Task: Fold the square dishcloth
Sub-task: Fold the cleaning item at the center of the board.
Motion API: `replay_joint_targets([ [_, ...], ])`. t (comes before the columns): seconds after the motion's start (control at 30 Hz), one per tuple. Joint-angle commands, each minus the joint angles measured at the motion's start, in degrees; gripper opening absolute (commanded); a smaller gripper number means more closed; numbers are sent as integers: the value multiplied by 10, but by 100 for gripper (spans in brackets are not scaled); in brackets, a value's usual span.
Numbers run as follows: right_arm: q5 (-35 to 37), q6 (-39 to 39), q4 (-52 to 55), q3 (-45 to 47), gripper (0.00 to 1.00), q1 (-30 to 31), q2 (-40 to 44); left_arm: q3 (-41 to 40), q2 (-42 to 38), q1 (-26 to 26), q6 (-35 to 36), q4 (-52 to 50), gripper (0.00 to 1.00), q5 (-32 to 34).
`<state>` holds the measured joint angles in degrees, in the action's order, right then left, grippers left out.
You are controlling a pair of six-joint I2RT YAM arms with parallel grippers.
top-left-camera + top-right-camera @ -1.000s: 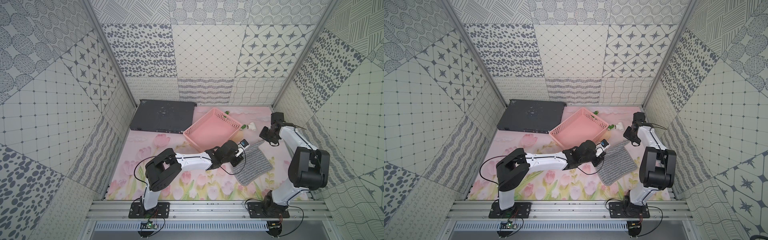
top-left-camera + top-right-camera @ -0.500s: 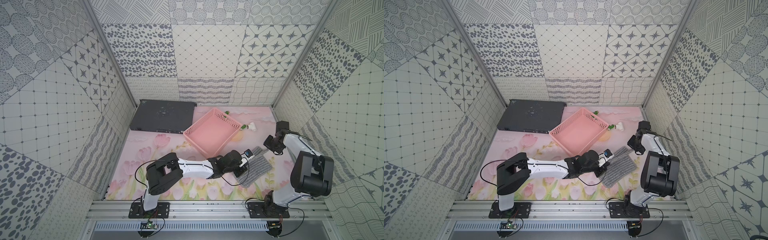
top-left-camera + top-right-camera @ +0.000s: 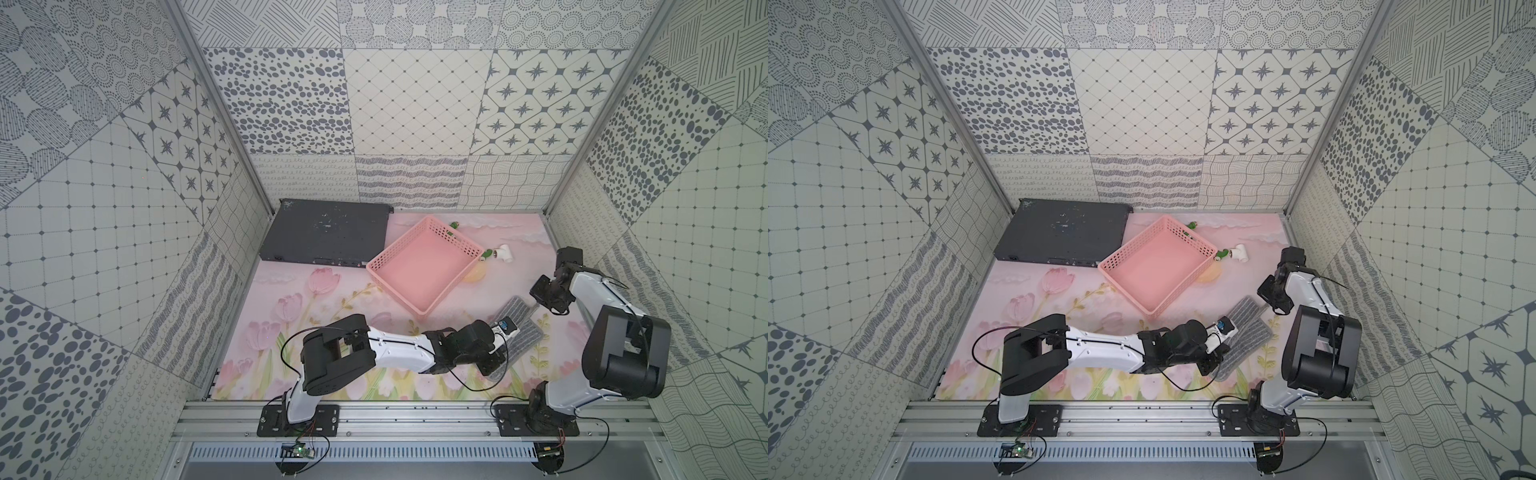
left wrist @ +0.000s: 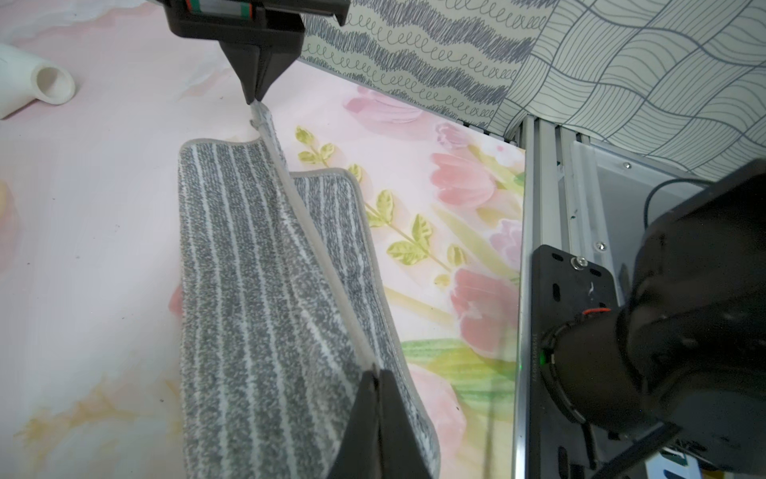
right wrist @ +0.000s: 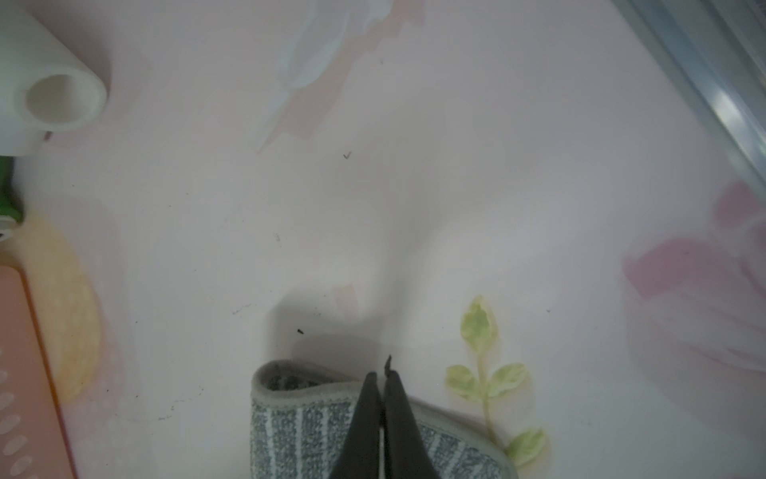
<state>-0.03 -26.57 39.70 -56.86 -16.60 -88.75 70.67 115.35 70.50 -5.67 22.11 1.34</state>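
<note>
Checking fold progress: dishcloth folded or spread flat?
Mid-fold: dishcloth half raised over the other, edge pinched by left gripper and right gripper.

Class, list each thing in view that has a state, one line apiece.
square dishcloth: mid-fold, one edge lifted above the rest lying flat.
left hand: shut on the dishcloth's lifted edge.
right hand: shut on the same edge's other end.
pink basket: upright, empty.
white pipe fitting: lying on its side.
</note>
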Motion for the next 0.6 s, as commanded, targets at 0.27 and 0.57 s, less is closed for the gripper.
replay_joint_targets([
  [0.27,5,-2,-40,7,5,-7,7,14,46,15,-62,11,0,-80],
  [0.57,9,-3,-48,14,5,-7,-4,16,69,15,-95,16,0,-116],
])
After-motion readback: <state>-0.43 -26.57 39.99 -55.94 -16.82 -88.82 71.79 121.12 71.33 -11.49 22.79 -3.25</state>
